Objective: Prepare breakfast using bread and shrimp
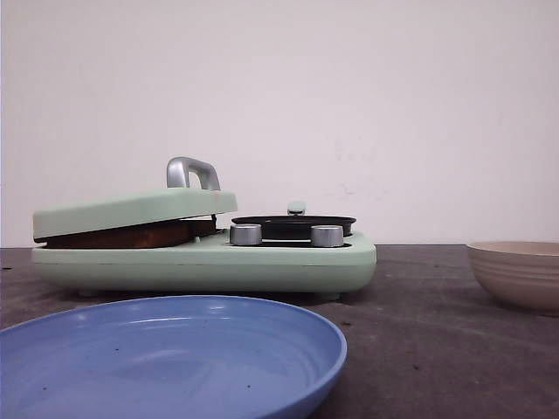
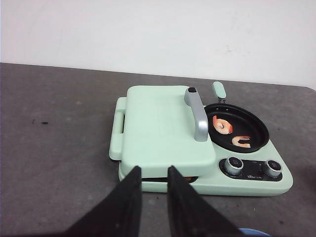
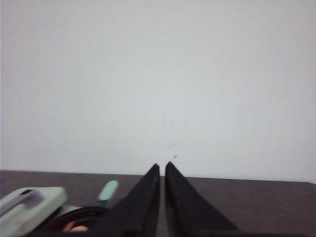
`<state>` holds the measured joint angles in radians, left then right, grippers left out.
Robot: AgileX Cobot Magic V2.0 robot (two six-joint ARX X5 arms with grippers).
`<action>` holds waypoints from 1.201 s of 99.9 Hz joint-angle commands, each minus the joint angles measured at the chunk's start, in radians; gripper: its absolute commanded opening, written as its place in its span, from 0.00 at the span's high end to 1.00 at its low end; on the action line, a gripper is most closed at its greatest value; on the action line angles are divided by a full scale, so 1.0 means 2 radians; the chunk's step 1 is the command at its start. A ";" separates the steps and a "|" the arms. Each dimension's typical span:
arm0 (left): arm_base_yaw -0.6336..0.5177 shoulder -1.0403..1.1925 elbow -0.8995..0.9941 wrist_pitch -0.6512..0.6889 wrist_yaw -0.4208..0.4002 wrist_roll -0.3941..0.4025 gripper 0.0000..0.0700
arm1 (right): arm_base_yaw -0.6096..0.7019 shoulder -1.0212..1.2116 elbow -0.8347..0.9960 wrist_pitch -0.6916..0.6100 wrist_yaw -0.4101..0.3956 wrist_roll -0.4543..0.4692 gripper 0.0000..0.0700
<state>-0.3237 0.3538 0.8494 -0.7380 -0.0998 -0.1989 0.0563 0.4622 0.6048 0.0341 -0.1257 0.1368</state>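
The bread point(image 1: 131, 235) shows only as a brown crust edge under the nearly closed lid point(image 1: 131, 210) of a mint-green breakfast maker. The lid rests slightly tilted on it. Two orange-pink shrimp point(image 2: 223, 124) point(image 2: 241, 141) lie in the small black pan point(image 2: 256, 129) on the maker's right side. My left gripper point(image 2: 153, 170) hovers in front of the lid's near edge, its jaws a little apart and empty. My right gripper point(image 3: 162, 165) is shut and empty, above the table to the right of the pan point(image 3: 81, 217). Neither gripper shows in the front view.
A blue plate point(image 1: 166, 353) lies at the near edge in front of the maker. A beige ribbed bowl point(image 1: 517, 272) stands at the right. The lid has a silver handle point(image 2: 197, 113), and two knobs point(image 2: 233, 164) sit at the maker's front right.
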 commanded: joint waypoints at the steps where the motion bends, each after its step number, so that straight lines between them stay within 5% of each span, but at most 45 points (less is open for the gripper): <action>1: -0.002 0.001 0.007 0.003 -0.001 -0.002 1.00 | -0.006 -0.010 -0.034 0.011 0.015 -0.003 0.98; 19: -0.002 0.001 0.007 0.003 -0.001 -0.002 1.00 | -0.015 -0.066 -0.183 0.074 0.076 0.007 0.98; 41: -0.002 0.001 0.007 0.003 -0.001 -0.002 1.00 | -0.016 -0.162 -0.297 0.039 0.089 0.006 0.99; 62: -0.002 0.001 0.007 0.003 -0.001 -0.002 1.00 | -0.017 -0.223 -0.297 -0.109 0.089 -0.014 0.99; 70: -0.002 0.001 0.007 0.003 -0.001 -0.002 1.00 | -0.018 -0.229 -0.296 -0.103 0.105 -0.050 0.99; 120: -0.002 0.001 0.007 0.003 -0.001 -0.002 1.00 | -0.016 -0.229 -0.296 -0.095 0.076 -0.049 0.99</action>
<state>-0.3237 0.3538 0.8494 -0.7403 -0.0998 -0.2016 0.0242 0.0025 0.0158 -0.1680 0.0265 0.0483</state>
